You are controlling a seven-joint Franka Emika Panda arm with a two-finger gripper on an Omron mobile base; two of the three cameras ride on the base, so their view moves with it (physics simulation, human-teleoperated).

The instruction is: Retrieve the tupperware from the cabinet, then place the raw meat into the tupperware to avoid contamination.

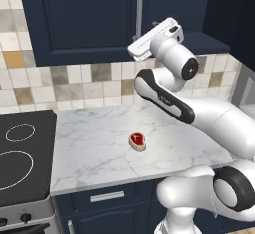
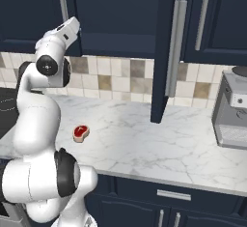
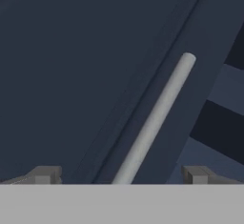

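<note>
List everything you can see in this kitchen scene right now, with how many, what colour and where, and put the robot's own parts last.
raw meat: one, red with tan rim, lying on the counter.
counter: one, white marble, below the cabinets.
cabinet: navy wall unit; one door stands swung open to the right.
bar handle: one, silver, on the closed door just ahead of the gripper.
backsplash: beige and grey tiles behind the counter.
stove: one, black top, left of the counter.
appliance: one, grey, counter's right end.
drawers: navy, under the counter.
gripper: one, open, raised at the cabinet.

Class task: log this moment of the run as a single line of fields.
claw: open, at cabinet handle | right door: open | meat: on counter
</note>
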